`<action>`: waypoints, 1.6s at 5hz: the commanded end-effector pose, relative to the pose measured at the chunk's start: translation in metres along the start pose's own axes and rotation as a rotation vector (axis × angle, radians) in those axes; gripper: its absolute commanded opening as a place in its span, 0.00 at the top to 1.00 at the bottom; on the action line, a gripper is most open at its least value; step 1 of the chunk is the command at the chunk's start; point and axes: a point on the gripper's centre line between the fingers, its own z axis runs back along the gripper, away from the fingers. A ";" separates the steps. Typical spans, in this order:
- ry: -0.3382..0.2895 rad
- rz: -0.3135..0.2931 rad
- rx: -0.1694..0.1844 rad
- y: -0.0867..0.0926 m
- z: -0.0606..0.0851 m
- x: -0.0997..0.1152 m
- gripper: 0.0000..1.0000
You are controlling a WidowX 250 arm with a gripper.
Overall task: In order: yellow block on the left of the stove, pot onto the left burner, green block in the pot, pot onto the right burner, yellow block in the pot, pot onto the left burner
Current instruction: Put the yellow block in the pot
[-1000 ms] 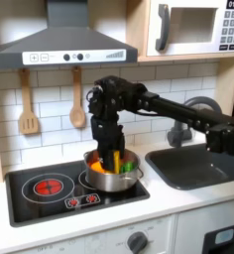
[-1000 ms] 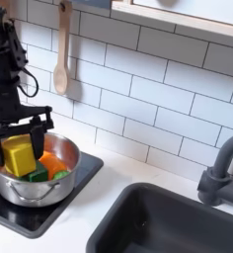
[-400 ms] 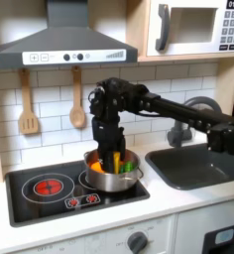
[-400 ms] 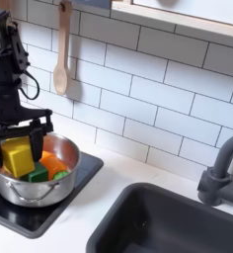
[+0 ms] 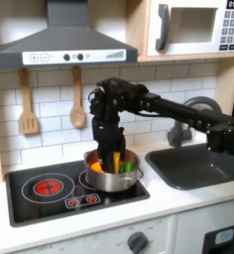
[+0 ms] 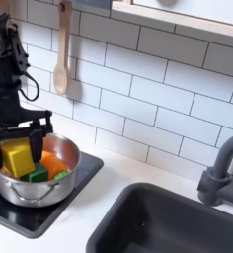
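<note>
The steel pot [image 5: 126,182] [image 6: 51,188] stands on the right half of the black stove [image 5: 30,204] [image 6: 18,219], covering the right burner. Inside it the yellow block [image 6: 17,156] [image 5: 116,159] leans at the second exterior view's left side, with the green block [image 6: 38,175] low in front of it and an orange piece [image 6: 53,162] beside them. My gripper [image 6: 17,132] [image 5: 111,155] hangs straight down over the pot, open, one finger on each side of the yellow block's top. The left burner [image 5: 50,185] glows red and bare.
A dark sink [image 5: 193,165] [image 6: 178,222] with a grey faucet [image 6: 219,173] lies to the stove's right in both exterior views. A wooden spoon [image 6: 61,49] [image 5: 76,99] and a spatula [image 5: 28,104] hang on the tiled wall. Hood and microwave sit overhead.
The gripper has lowered very slightly over the pot. The yellow block, pot and other pieces have stayed in place.
</note>
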 end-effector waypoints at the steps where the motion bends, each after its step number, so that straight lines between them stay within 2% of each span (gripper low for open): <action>1: 0.022 -0.015 0.007 -0.003 -0.009 -0.001 0.00; 3: 0.024 -0.012 0.005 -0.002 -0.007 -0.001 0.00; 4: 0.018 -0.014 0.002 -0.004 -0.001 0.000 0.00; 5: -0.020 -0.023 -0.016 -0.009 0.012 0.004 0.03; 6: -0.029 -0.028 -0.014 -0.009 0.014 0.006 1.00; 8: -0.026 -0.021 -0.016 -0.006 0.015 0.008 1.00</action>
